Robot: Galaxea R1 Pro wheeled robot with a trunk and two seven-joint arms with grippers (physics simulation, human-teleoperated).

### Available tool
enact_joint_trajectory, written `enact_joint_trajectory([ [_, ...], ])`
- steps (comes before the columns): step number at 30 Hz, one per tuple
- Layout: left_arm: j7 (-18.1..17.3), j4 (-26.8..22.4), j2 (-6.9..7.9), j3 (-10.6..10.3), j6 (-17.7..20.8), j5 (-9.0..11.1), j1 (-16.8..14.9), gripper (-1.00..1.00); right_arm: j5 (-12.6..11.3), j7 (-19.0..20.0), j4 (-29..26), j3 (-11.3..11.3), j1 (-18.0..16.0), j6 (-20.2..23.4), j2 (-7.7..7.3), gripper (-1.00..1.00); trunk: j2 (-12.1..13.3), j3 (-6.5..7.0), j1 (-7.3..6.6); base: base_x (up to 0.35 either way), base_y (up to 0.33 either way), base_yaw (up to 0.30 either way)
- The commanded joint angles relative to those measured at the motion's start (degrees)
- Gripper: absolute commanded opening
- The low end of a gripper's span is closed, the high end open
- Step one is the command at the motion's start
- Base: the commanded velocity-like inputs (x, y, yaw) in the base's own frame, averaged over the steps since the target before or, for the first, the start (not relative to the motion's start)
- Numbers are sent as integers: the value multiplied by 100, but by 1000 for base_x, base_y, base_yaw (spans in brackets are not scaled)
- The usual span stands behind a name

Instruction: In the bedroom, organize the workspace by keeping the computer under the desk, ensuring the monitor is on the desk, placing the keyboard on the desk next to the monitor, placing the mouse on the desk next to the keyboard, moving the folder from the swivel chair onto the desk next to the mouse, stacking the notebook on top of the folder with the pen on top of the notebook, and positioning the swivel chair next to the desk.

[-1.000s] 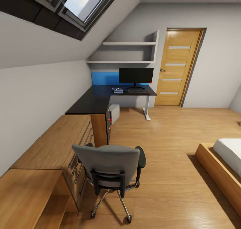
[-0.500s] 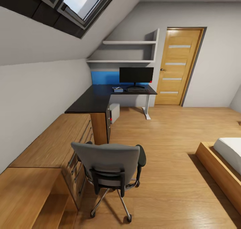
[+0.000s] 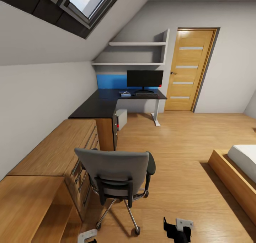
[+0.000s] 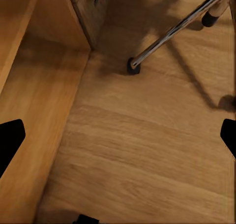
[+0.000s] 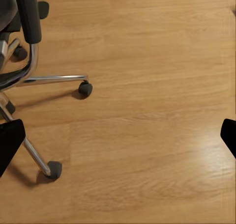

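Head view, nearest edge: the right gripper (image 3: 176, 228) and the left gripper (image 3: 87, 236) enter at the bottom of the frame above the wooden floor (image 3: 185, 186). In each wrist view the two dark fingertips sit at opposite edges with bare floor between them, so both grippers are spread wide and hold nothing. Just beyond them stands the swivel chair (image 3: 115, 175), its grey back toward the camera, chrome spokes and casters on the floor; the seat surface is hidden by the backrest. The chair stands beside the light wooden low shelving (image 3: 49, 164) along the left wall and well apart from the desk's far section. The bed (image 3: 236, 172) occupies the right side. Farther on, the desk (image 3: 103, 106) runs along the wall with its blue back panel behind. The computer (image 3: 121, 120) stands on the floor under the desk. On the desk top, the monitor (image 3: 144, 79) stands upright, the keyboard (image 3: 146, 95) lies just in front of it, and a small item beside the keyboard is too small to identify. The door (image 3: 188, 70) closes the far wall.
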Motion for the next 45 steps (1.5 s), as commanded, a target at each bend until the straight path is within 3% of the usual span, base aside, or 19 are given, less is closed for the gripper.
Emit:
enact_joint_trajectory([
  [1, 39, 1, 6, -44, 17, 63, -45, 100, -20, -49, 0, 45, -68, 66, 1, 100, -45, -25, 22, 0, 0, 0],
  [7, -50, 469, 18, -33, 136, 167, -175, 100, -2, -53, 29, 71, -271, 295, 73, 100, -286, -133, 154, 0, 0, 0],
  [10, -318, 743, 181, -33, -3, 317, -195, 100, 22, -53, 163, 83, -298, 283, 110, 100, -406, -186, 220, 0, 0, 0],
  [12, -525, 795, 255, -36, -59, 350, -198, 100, 27, -51, 328, 87, -304, 183, 116, 100, -486, -222, 264, 0, 0, 0],
  [13, -751, 838, 308, -39, -102, 373, -201, 100, 26, -31, 526, 85, -309, -108, 119, 100, -526, -240, 286, 0, 0, 0],
  [17, -846, 855, 331, -34, -142, 383, -202, 100, 10, 6, 641, 89, -306, -272, 142, 100, -687, -312, 374, 0, 0, 0],
  [21, -856, 891, 314, -54, -141, 367, -202, 100, 4, 24, 714, 87, -305, -305, 245, 100, -847, -384, 462, 0, 0, 0],
  [45, -871, 909, 291, -55, -125, 372, -202, 100, 5, 26, 721, 83, -305, -300, 246, 100, -1810, -815, 989, 0, 0, 0],
])
